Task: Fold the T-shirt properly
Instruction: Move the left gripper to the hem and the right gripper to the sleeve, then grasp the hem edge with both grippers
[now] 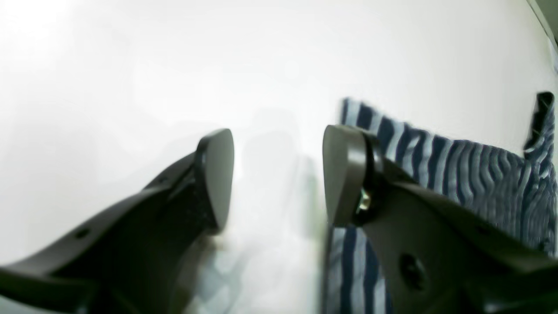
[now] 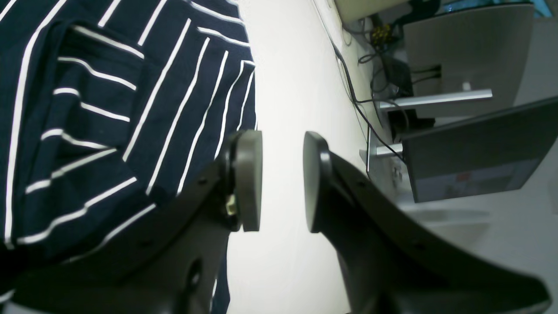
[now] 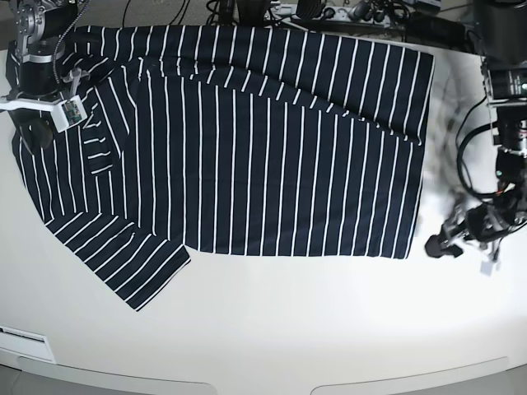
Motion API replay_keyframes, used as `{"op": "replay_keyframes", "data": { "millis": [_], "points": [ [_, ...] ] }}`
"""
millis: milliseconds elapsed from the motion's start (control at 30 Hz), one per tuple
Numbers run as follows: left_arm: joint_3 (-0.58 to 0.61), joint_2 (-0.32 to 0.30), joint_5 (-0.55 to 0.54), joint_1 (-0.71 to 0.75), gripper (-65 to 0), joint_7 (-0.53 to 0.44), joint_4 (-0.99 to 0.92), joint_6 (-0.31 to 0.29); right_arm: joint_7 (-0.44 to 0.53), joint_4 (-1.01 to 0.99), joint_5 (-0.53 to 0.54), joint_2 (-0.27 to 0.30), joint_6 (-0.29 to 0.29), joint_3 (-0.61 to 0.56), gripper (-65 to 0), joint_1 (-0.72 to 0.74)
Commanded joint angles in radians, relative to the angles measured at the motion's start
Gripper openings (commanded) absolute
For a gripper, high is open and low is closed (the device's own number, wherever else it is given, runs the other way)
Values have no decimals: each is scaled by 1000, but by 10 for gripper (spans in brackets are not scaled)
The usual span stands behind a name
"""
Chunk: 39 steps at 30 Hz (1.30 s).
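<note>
Blk arms w/ grey oval jaw pads, brass screws, blk cables.

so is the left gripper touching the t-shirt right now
Apart. The base view shows the left gripper above bare table, a strip of white between it and the T-shirt's hem; its wrist view shows open, empty jaws.

T-shirt (image 3: pixel 247 140): lying spread on the table (image 3: pixel 329 329), filling the far and middle part in the base view, one sleeve (image 3: pixel 123 263) jutting toward the near edge at that view's left. Right gripper (image 2: pixel 282 181): sitting over the shirt's edge at the base view's far left. Left gripper (image 1: pixel 279 174): hanging over bare table just beside the shirt's opposite edge. Cables (image 3: pixel 272 12): lying behind the shirt along the far edge.
</note>
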Motion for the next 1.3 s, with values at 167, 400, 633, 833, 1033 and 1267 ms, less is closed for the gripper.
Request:
{"op": "replay_keyframes", "data": {
  "millis": [167,400,633,833,1033,1267],
  "points": [
    [80,93,11,-45,-308,126,-2,-1,12,16,-23,14,-14,8,-463,0],
    [81,123,6,-47,-481,154,-2,80,16,16,-22,14,-14,8,-463,0],
    [81,118,63,-47,-650,157,-1,48,68,10,182,11,66,8,-463,102],
    [81,118,61,-47,-650,157,-1,21,150,-127,434,-9,185,8,-463,384],
    [81,118,72,-44,-650,172,-1,20,161,-479,726,-45,370,8,-463,746],
    [81,118,72,-30,-650,176,-1,-24,100,-1064,1024,-101,615,8,-421,1131]
  ]
}}
